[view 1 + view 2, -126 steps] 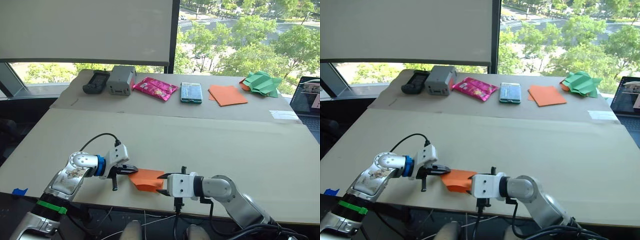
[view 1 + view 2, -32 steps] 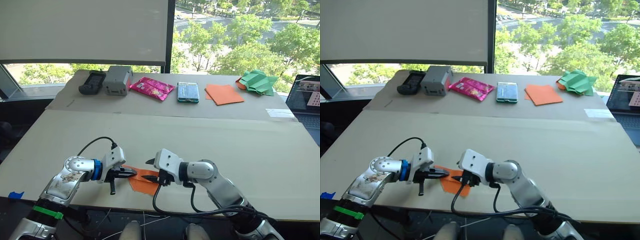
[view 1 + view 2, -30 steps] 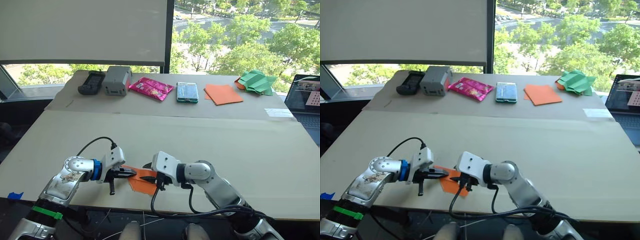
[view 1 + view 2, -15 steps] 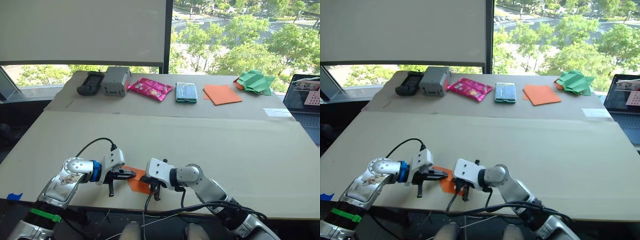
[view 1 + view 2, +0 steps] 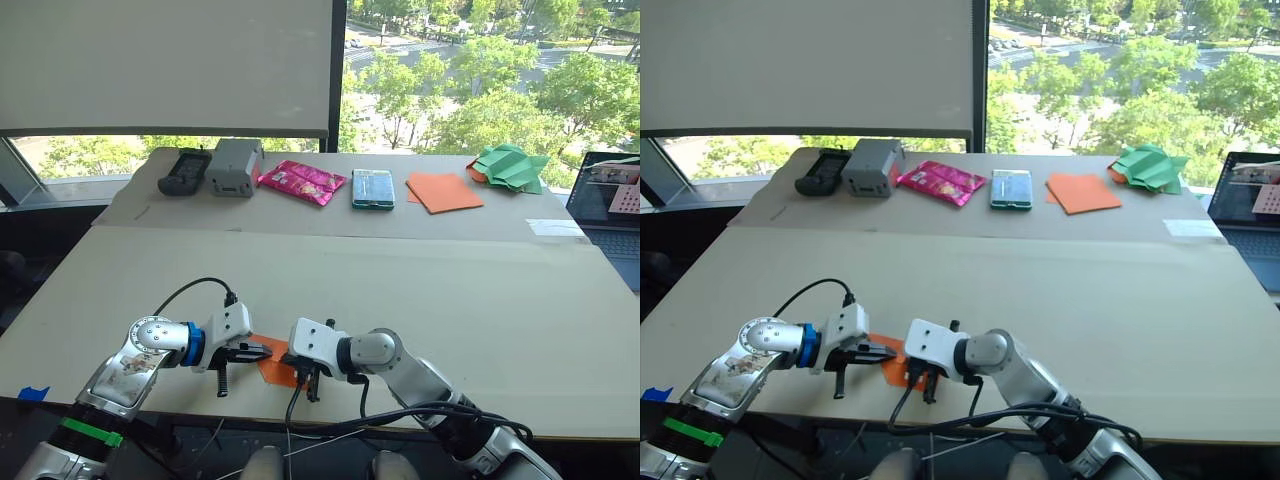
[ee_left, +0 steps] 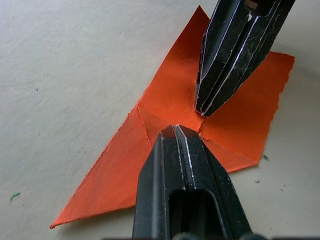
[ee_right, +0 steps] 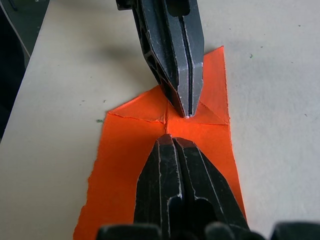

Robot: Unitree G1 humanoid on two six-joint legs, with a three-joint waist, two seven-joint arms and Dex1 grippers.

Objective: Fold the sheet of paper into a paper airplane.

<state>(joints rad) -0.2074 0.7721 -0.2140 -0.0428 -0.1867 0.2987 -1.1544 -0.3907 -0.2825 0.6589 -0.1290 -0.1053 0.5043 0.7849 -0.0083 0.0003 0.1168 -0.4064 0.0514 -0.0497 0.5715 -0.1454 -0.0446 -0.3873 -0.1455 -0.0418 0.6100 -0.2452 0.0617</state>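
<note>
From the left eye view, the sheet of paper lies flat near the front edge of the table, between the left gripper and the right gripper, whose tips meet over it. At the table's far side sit a stack of smooth orange sheets, green crumpled paper, a pink packet and a teal box; any printing on them is too small to read, as is the screen of the laptop at the right.

In the left wrist view, the left gripper's fingers are pressed together, their tip resting on the paper where several creases meet. The right gripper comes in from the opposite side, its fingers also closed, tip down on the sheet just beyond.

The right wrist view shows the same meeting from the other side: both closed tips press close together at the crease junction, neither pinching an edge.

The paper looks thin, light and limp, likely to slide on the smooth table and to tear at its ragged edges. A free corner or edge flap seems the best hold, with the other tip pinning the crease. No writing shows on the sheet.
</note>
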